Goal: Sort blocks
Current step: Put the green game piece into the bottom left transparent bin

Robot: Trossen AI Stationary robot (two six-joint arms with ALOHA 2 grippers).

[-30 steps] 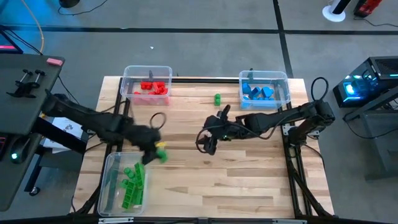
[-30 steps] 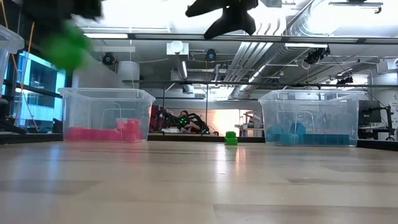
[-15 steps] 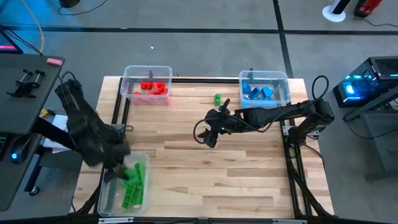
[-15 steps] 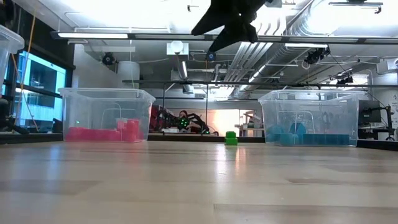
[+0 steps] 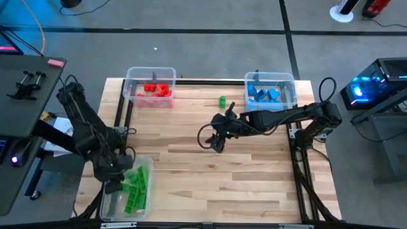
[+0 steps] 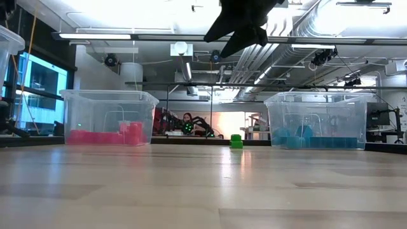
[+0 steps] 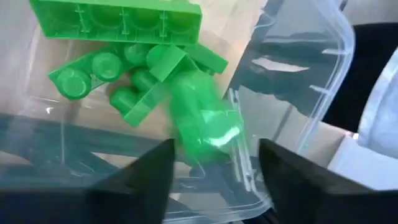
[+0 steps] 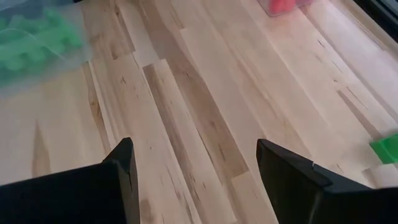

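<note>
My left gripper [image 7: 214,155] hangs open over the clear bin [image 5: 109,202] at the table's near left corner. A blurred green block [image 7: 202,121] is loose just beyond its fingers, above the bin's wall, touching neither finger. Several green blocks [image 7: 124,56] lie on the bin's floor. My right gripper [image 8: 194,149] stands open above the middle of the table [image 5: 216,145] with nothing between its fingers. One green block [image 5: 222,100] rests on the tabletop near the far edge, beyond the right gripper.
A clear bin [image 5: 151,87] with red blocks stands at the far left, and another [image 5: 270,91] with blue blocks at the far right. Bare wood [image 5: 210,184] stretches across the table's middle and near side.
My left gripper has swung from the table's middle left toward the near left corner, turning as it went, and now hangs over the bin of green blocks. The green block it carried is now loose beyond its fingers, over the bin.
</note>
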